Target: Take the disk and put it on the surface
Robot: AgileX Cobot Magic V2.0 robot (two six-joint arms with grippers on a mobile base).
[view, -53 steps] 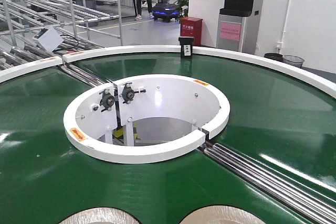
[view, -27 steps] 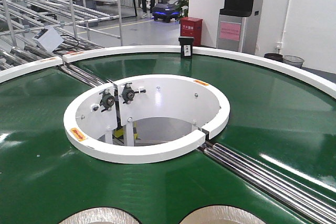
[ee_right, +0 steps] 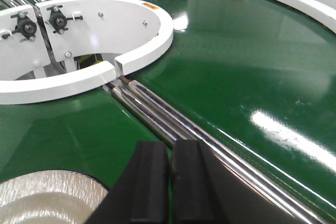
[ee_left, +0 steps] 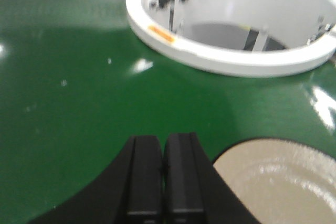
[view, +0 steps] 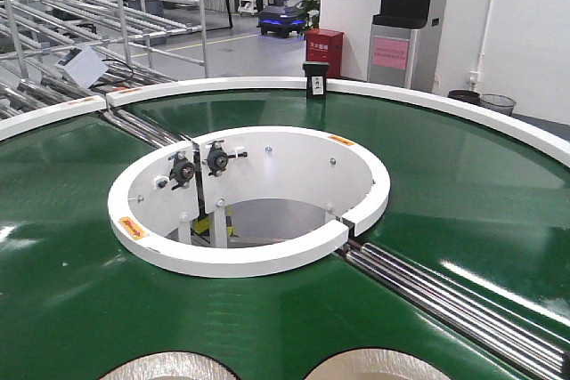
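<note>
Disks lie side by side on the green conveyor belt (view: pixel 71 291) at the near edge of the front view. The left disk (view: pixel 169 367) and the right disk (view: pixel 378 365) are apart from each other, and each is cut off by the bottom of the frame. Both sit nearer than the white ring (view: pixel 240 260) around the belt's central opening. The left hand (ee_left: pixel 164 145) hovers over the belt with its two black fingers pressed together and nothing between them; the left disk shows pale just to its right, clear of the fingers. The right hand (ee_right: pixel 170 153) is likewise closed and empty. The right disk lies low to its left, and the steel rollers (ee_right: pixel 157 108) run ahead of it across the belt.
</note>
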